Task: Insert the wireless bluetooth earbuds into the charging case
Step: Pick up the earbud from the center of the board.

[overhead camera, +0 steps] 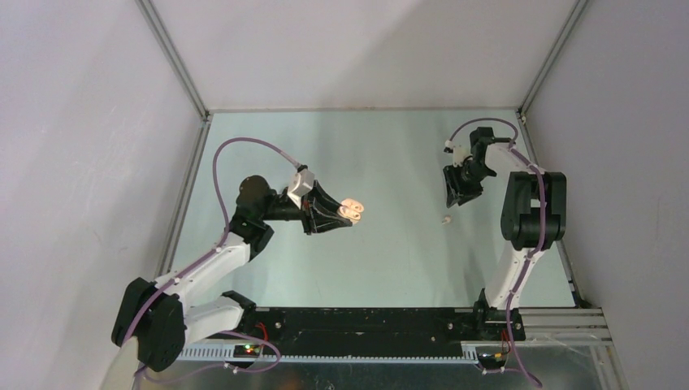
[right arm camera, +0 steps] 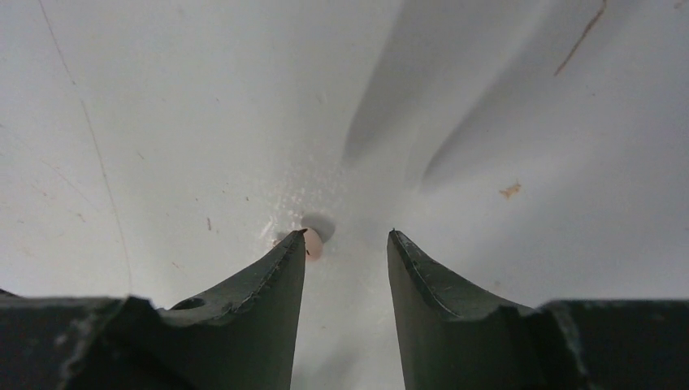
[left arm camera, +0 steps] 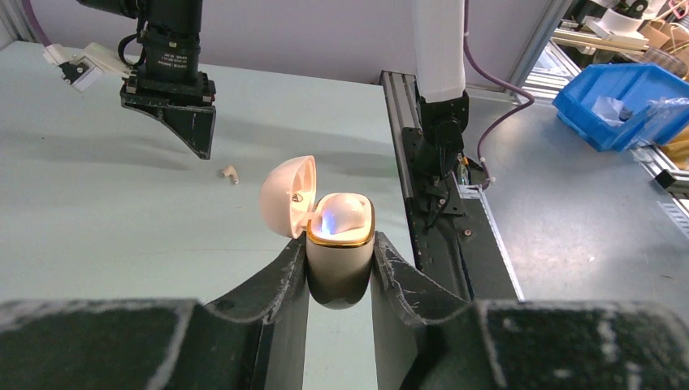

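Left arm [overhead camera: 203, 272] runs from its base at lower left of the top view up toward centre, wrist level, fingers pointing right. We see the left gripper [left arm camera: 340, 242] clamped on the charging case [left arm camera: 340, 276], one finger on each side of the body, with the case upright in the left wrist view. The lid [left arm camera: 286, 195] is hinged open to the left. One off-white seated earbud [left arm camera: 345, 213] sits in the gold-rimmed mouth with a blue glow beside it. There is a small dark mark inside the lid, too small for us to read.

Right arm [overhead camera: 532, 211] is folded at the right side of the top view, with its wrist pitched down at the table [overhead camera: 390, 146]. The right gripper [right arm camera: 348, 237] has its jaws apart with nothing between them. The loose earbud [right arm camera: 314, 243] lies on the table right at the tip of the frame-left finger, partly hidden by it. We can't tell if they touch. In the top view it sits just below the gripper.
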